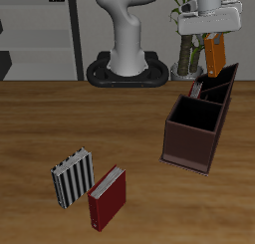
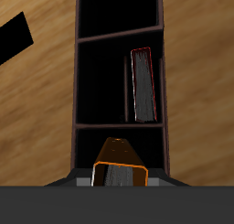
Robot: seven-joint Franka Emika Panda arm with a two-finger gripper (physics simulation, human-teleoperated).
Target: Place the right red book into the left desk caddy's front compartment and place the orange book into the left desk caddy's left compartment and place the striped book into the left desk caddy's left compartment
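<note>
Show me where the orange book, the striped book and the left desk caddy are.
orange book (image 1: pixel 215 53), exterior view, cover below the gripper.
striped book (image 1: pixel 73 178), exterior view, middle of its cover.
left desk caddy (image 1: pixel 187 144), exterior view, its front wall.

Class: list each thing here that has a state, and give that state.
left desk caddy: upright, holds one book
gripper: shut on orange book
orange book: held over the caddy
right red book: on edge inside caddy
striped book: flat on table
other red book: flat on table

An orange book (image 1: pixel 215 55), a black-and-white striped book (image 1: pixel 73 178), a red book (image 1: pixel 108 198), a dark reddish-brown caddy (image 1: pixel 189 143).
</note>
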